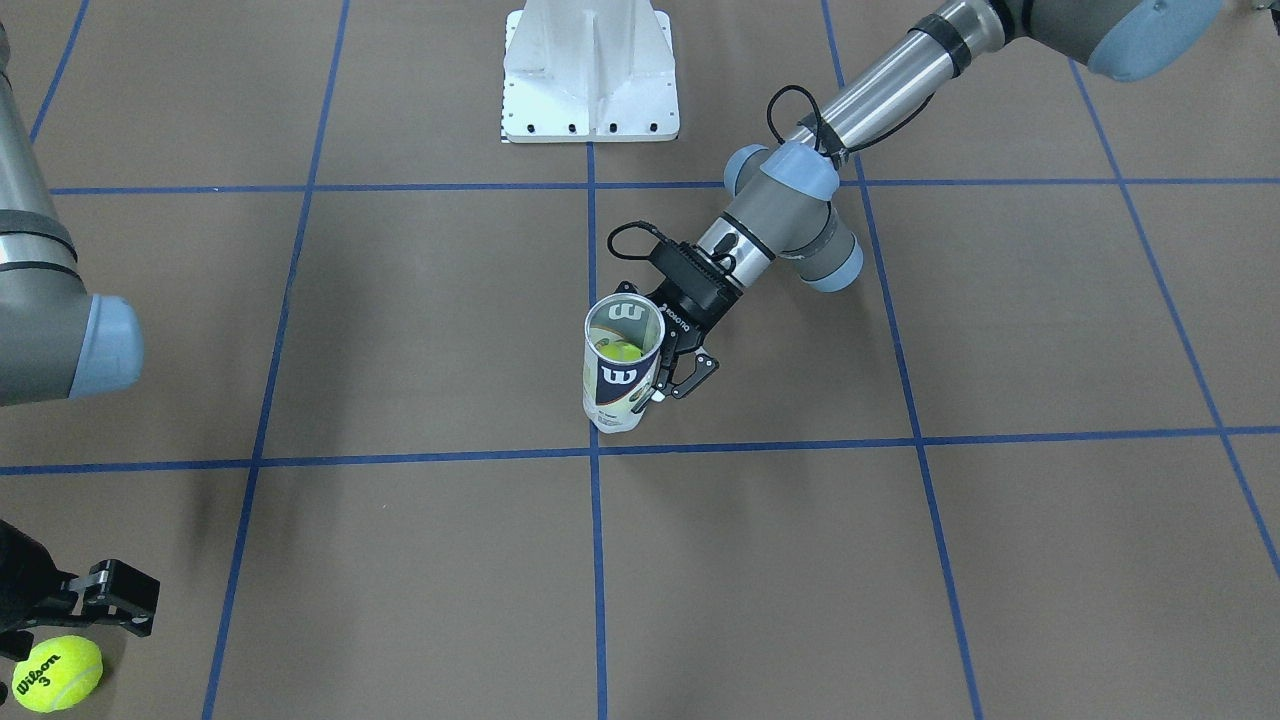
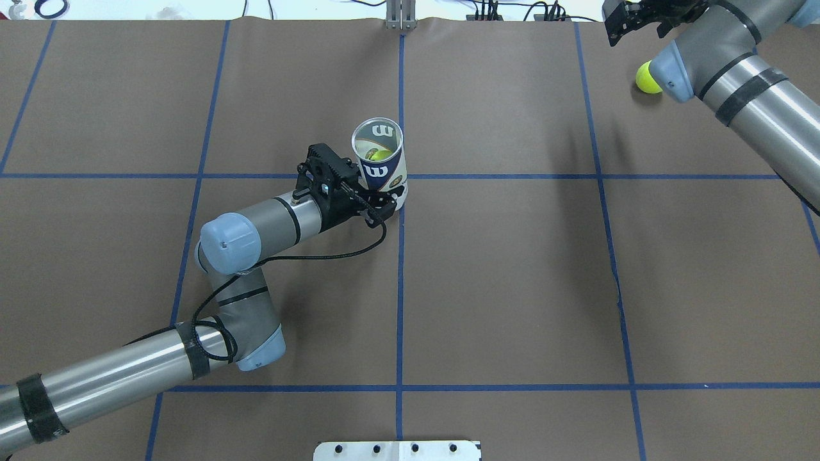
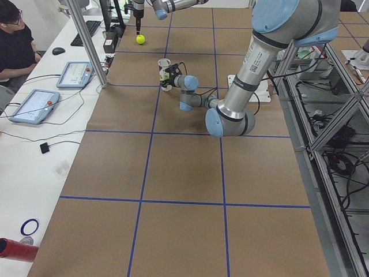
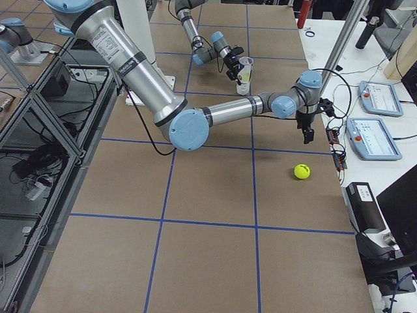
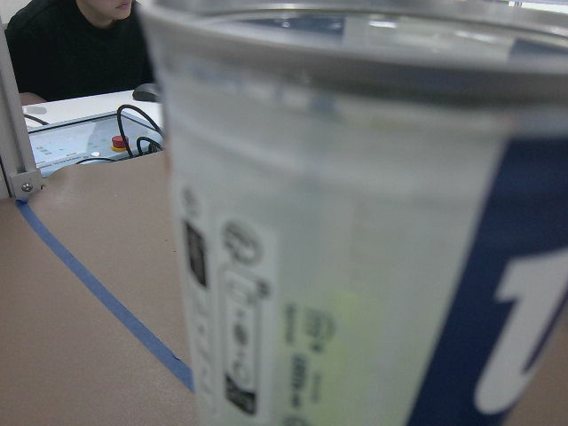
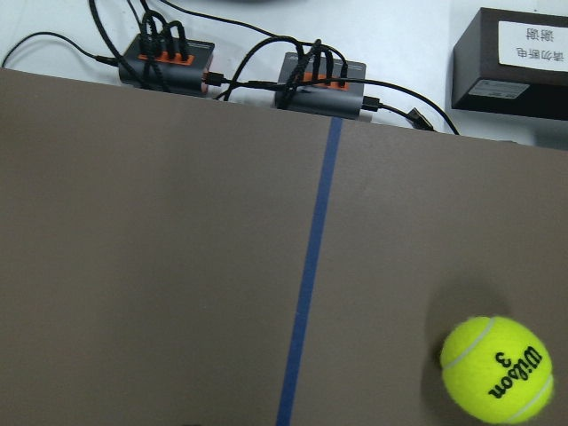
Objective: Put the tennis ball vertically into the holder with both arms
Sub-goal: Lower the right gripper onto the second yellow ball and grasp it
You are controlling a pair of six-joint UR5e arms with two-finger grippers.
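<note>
The left gripper (image 1: 662,380) was clamped on the clear plastic, navy-and-white-labelled cylindrical holder (image 1: 612,385), upright, a yellow-green ball (image 1: 622,350) inside. Beyond holder, far to its right, a fuzzy yellow-green tennis ball (image 4: 301,171) lay loose. The right gripper (image 4: 307,134) hovered near it, splayed, empty. Step looked like ball pickup; next needed: descend, grip, carry over holder's mouth.

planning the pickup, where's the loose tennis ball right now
In the overhead view the loose tennis ball lies top right, on the robot's right side, just by the right pincer, not held.
</note>
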